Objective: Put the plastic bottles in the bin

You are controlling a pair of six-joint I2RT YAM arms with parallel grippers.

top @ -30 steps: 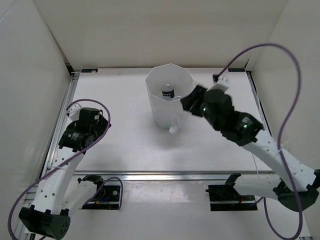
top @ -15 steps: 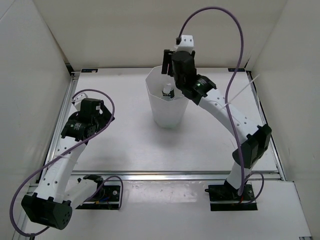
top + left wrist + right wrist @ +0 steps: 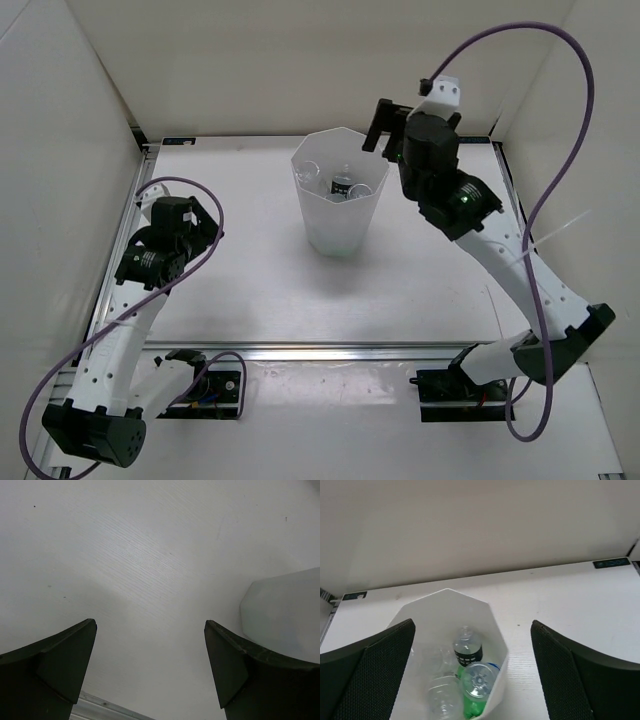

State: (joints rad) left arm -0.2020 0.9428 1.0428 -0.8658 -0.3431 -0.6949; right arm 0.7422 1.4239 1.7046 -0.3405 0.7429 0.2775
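The white faceted bin (image 3: 338, 232) stands mid-table, and several plastic bottles lie inside it. In the right wrist view I look down into the bin (image 3: 496, 630). It holds a black-label bottle (image 3: 468, 651), a blue-label bottle base-up (image 3: 479, 680), a green one (image 3: 474, 709) and clear ones (image 3: 442, 696). My right gripper (image 3: 386, 132) hangs above the bin's far right rim, open and holding nothing (image 3: 472, 625). My left gripper (image 3: 212, 228) is well above the table left of the bin, open and empty (image 3: 150, 624).
White walls close in the table on the left, back and right. An aluminium rail (image 3: 340, 349) runs along the near edge. The bin's side (image 3: 285, 615) shows at the right of the left wrist view. A purple cable (image 3: 520, 40) arcs above the right arm.
My right gripper went from half open to wide open and swung from over the bin's mouth to its far right rim. More bottles now show inside the bin. The left arm barely moved.
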